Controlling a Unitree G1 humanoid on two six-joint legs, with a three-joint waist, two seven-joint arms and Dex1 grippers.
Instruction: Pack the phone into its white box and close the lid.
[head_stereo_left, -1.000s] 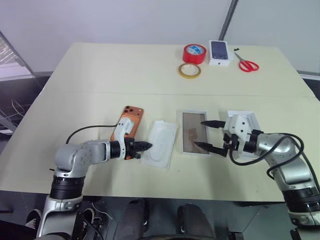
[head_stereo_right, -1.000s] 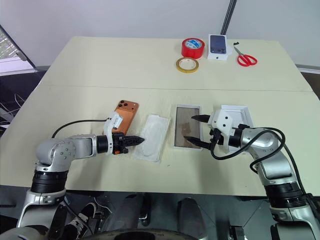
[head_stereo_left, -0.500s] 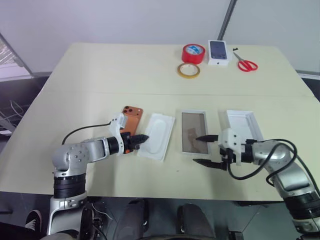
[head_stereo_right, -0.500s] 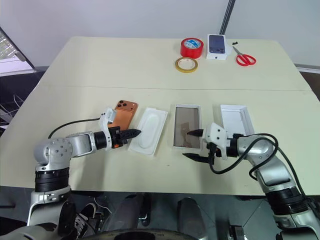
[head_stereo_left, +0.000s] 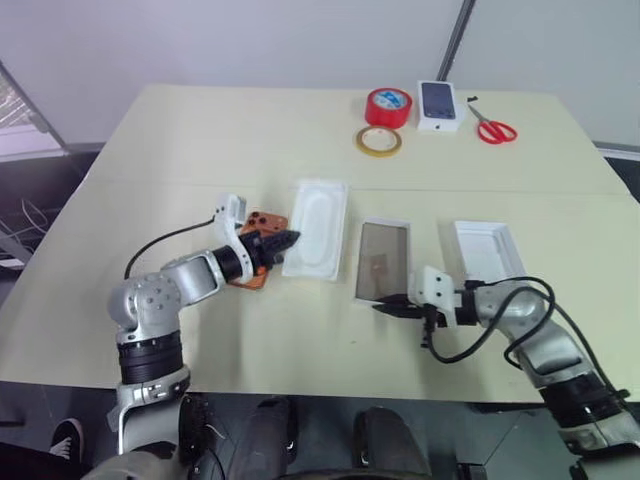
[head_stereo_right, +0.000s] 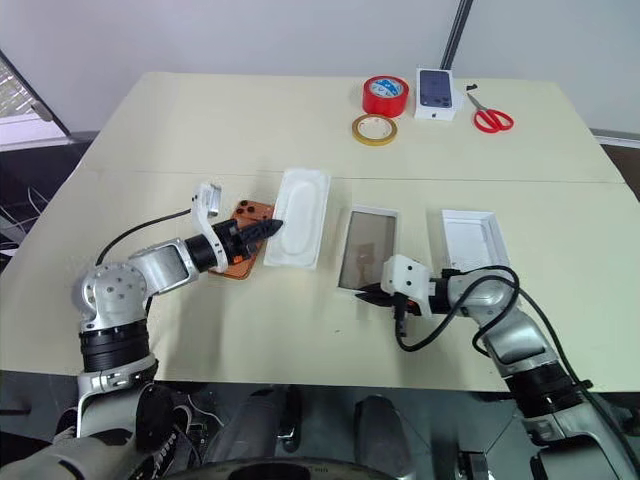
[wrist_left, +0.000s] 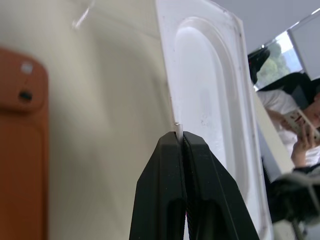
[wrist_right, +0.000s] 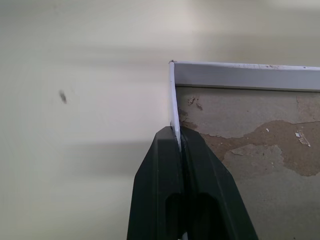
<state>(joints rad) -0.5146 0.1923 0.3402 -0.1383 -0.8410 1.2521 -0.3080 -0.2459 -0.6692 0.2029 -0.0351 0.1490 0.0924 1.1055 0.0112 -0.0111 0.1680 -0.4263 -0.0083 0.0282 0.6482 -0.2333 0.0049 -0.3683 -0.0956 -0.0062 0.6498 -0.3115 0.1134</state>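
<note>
right fingers (wrist_right: 172, 137) pinch the white box (head_stereo_left: 383, 260), long axis running away.

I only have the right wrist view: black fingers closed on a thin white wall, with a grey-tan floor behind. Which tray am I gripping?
Observer: The right gripper is shut on the near wall of the white box, the middle tray on the table.
Operator: Where is the phone?
Observer: The phone lies flat to the robot's left, partly under the left arm, outside the box.
Operator: And the left gripper?
Observer: The left gripper is shut on the edge of the white insert with the oval recess.
Operator: The lid?
Observer: The lid lies open side up, right of the box.
</note>
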